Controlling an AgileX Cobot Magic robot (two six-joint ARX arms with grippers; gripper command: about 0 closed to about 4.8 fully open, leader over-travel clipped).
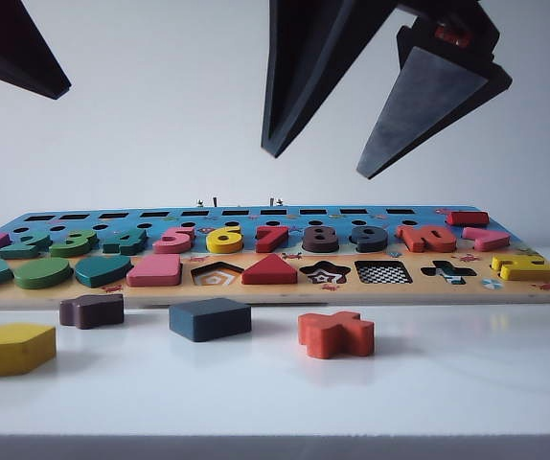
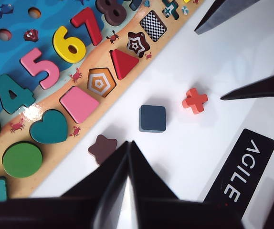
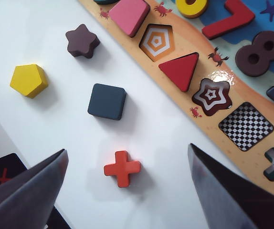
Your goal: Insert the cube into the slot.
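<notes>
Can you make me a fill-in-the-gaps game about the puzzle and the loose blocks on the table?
1. The navy cube lies flat on the white ____, not in the board.
2. The checkerboard slot sits between the star recess and the ____-shaped recess.
3. The right end effector hangs over the orange cross with its jaws ____.
4. The left end effector holds ____.

Missing words: table; cross; open; nothing

navy cube (image 3: 107, 101) lies flat on white table — checkerboard slot (image 3: 246, 126) empty, apart.
</notes>
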